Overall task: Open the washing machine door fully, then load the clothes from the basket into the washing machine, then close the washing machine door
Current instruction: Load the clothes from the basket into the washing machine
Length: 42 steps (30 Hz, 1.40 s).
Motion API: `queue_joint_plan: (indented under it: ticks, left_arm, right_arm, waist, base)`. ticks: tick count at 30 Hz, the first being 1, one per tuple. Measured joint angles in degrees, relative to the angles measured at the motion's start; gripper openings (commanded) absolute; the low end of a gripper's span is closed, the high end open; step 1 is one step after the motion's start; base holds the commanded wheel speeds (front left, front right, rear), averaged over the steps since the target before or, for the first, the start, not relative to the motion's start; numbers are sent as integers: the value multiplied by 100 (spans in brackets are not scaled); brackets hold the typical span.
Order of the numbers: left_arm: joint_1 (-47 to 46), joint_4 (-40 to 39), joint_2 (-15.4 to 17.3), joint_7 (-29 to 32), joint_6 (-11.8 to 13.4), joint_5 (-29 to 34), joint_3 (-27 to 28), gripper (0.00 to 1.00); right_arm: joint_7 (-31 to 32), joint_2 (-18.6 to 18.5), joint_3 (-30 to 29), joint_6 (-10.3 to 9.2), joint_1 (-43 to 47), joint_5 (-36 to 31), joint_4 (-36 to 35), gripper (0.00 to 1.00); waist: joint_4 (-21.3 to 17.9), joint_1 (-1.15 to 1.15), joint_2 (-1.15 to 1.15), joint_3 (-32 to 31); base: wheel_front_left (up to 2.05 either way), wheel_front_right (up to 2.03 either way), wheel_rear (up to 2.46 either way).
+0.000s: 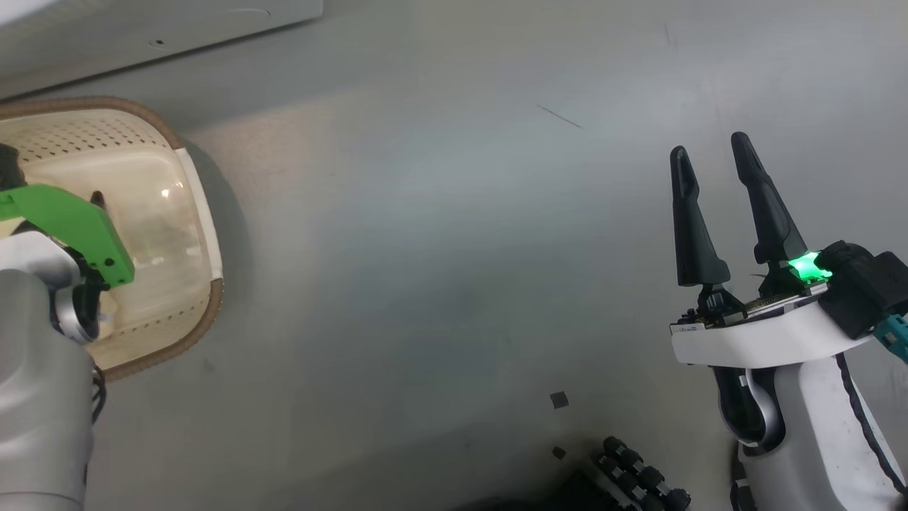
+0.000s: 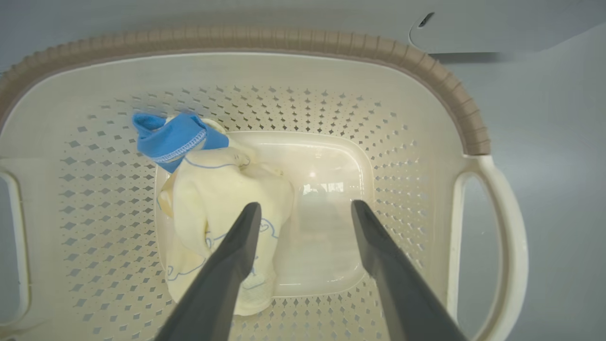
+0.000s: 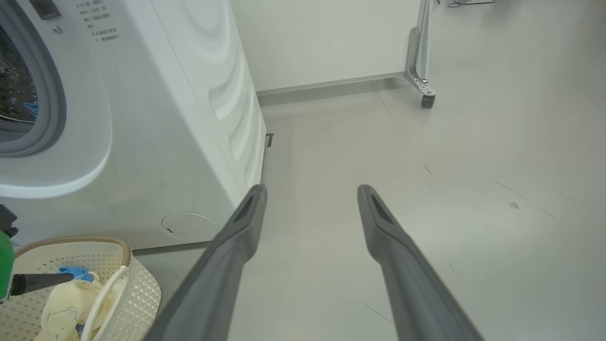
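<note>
On the head view I see the basket (image 1: 204,213) at the left, standing on the grey floor (image 1: 440,284) just below the white foot of the washer (image 1: 177,21). My left arm (image 1: 42,369) reaches over the basket and its green bracket (image 1: 71,223) hides most of the fingers here. The right gripper (image 1: 713,152) hangs at the right, well apart from the basket, fingers spread with nothing between them.

On the left wrist view I look straight down into the basket. The clothes (image 2: 222,189) lie bunched on the left part of its bottom, pale yellow with a blue cuff (image 2: 170,137) turned toward the far wall. The left gripper (image 2: 305,206) is spread wide: one finger is over the cloth, the other over the bare bottom. I cannot tell whether either touches.

On the right wrist view the washer is at the left, its grey ring (image 3: 54,94) and dark drum uncovered. The basket sits at its foot in the lower left corner, with the clothes inside. The right fingers are spread over bare floor beside the washer. A castor (image 3: 427,100) of a frame stands farther off.
</note>
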Motion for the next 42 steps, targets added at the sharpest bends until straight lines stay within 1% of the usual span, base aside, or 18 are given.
queue_joint_plan:
  ticks: [4, 11, 15, 17, 23, 35, 36, 37, 38, 42]
  left_arm:
    - [-203, 100, 107, 134, 31, 10, 58, 100]
    - [-487, 244, 120, 191, 45, 16, 138, 100]
    - [-675, 427, 248, 282, 54, 140, 212, 100]
    - [-688, 500, 312, 328, 71, 166, 277, 100]
    - [-812, 643, 325, 332, 96, 186, 448, 100]
    - [-1157, 1004, 449, 323, 96, 544, 783, 100]
    - [-1180, 1018, 449, 303, 96, 571, 804, 48]
    - [-1192, 1043, 447, 280, 96, 608, 817, 11]
    - [-1199, 1080, 443, 272, 96, 650, 840, 0]
    - [-1204, 1195, 409, 223, 96, 764, 867, 0]
  right_arm:
    - [0, 7, -37, 0, -122, 1, -49, 100]
    - [-1, 15, -160, 1, -240, 7, -79, 100]
    - [-1, 23, -165, 1, -370, 10, -73, 100]
    - [-1, 29, -170, 1, -425, 23, -73, 100]
    - [-1, 30, -187, 1, -446, 55, -77, 100]
    - [-1, 44, -33, 1, -566, 167, -164, 100]
    - [-1, 44, -34, 1, -566, 170, -169, 100]
    - [-1, 44, -35, 1, -568, 175, -169, 100]
    - [-1, 46, -35, 1, -569, 175, -169, 100]
    - [-1, 48, -33, 1, -578, 185, -168, 100]
  waist:
    - [-74, 0, 0, 284]
    - [-147, 0, 0, 650]
    - [-167, 0, 0, 881]
    - [-173, 0, 0, 947]
    - [-182, 0, 0, 1066]
    - [-269, 0, 0, 1281]
    - [-279, 0, 0, 1300]
    - [-289, 0, 0, 1314]
    - [-298, 0, 0, 1323]
    - [-309, 0, 0, 1338]
  base:
    - [0, 0, 0]
    - [0, 0, 0]
    - [0, 0, 0]
    - [0, 0, 0]
    - [0, 0, 0]
    - [0, 0, 0]
    - [0, 0, 0]
    - [0, 0, 0]
    - [0, 0, 0]
    - [0, 0, 0]
